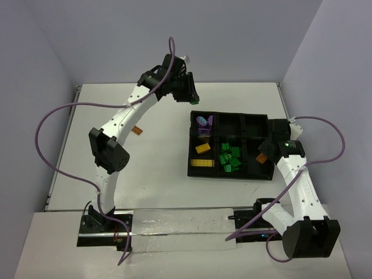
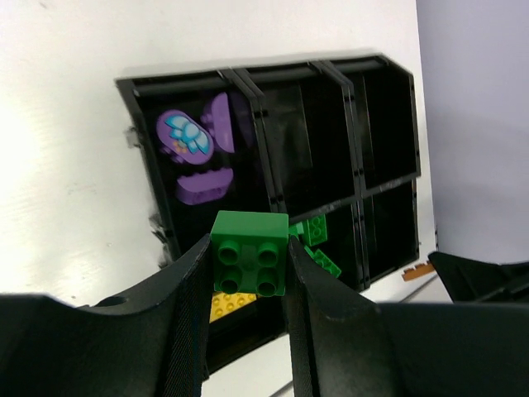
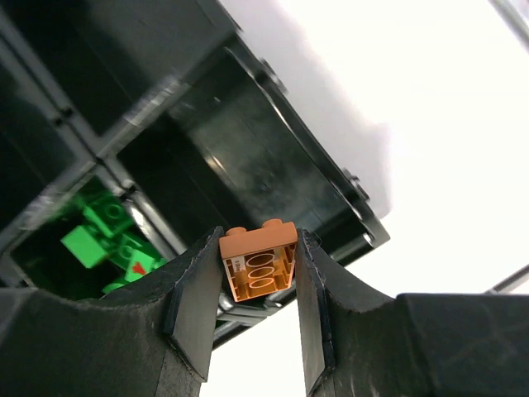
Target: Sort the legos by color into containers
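The white bench [image 1: 157,186] carries the black tray [image 1: 230,174]. Purple pieces [image 2: 194,145] lie in its far-left compartment, yellow bricks [image 1: 203,156] near-left and green bricks [image 1: 229,157] near-middle. A loose orange brick [image 1: 137,131] lies on the bench beside my left arm.

My left tool [image 2: 248,260] is clamped tight on a square green brick [image 2: 250,252], just off the tray's far-left corner, with its four studs facing my wrist camera. My right tool [image 3: 258,269] pinches a second orange brick [image 3: 258,260] over the near-right compartment, hollow face toward the camera and studs at its upper edge.
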You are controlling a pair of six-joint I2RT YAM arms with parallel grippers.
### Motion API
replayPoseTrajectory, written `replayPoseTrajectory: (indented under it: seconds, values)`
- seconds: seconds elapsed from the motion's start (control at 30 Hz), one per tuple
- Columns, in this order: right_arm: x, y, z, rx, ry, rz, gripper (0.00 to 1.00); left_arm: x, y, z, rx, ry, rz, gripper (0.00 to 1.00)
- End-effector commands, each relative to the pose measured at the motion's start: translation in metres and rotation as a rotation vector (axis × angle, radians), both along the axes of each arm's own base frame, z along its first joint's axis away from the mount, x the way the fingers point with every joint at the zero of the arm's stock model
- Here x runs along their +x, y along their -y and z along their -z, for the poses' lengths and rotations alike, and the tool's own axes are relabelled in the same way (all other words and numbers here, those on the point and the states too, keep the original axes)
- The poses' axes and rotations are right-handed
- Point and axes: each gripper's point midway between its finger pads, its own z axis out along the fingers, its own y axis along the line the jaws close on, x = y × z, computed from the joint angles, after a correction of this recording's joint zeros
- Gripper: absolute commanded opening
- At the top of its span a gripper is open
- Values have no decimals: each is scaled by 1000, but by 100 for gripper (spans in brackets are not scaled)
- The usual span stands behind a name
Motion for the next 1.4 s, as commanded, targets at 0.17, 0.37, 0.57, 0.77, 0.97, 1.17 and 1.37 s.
replayPoseTrajectory:
  seconds: [0.17, 0.37, 0.57, 0.77, 0.97, 1.17, 1.37]
  values:
    - [-8, 5, 10, -19, 39, 22, 5, -38, 22, -3, -31, -61, 80, 0]
    - [7, 0, 29, -21, 44, -59, 50, -62, 49, 2, -60, -47, 155, 0]
    - [21, -8, 14, -10, 90, -130, 82, -58, 53, 7, -33, -26, 171, 0]
    - [22, -17, -33, 3, 211, -184, 83, -75, 64, 8, -24, -27, 208, 0]
    - [4, -19, -70, -6, 305, -197, 84, -127, 102, 54, 51, -87, 297, 0]
    - [-7, -19, -96, -24, 394, -199, 88, -144, 125, 93, 104, -101, 309, 0]
    - [-18, -27, -120, 1, 477, -226, 88, -131, 124, 133, 212, -94, 252, 27]
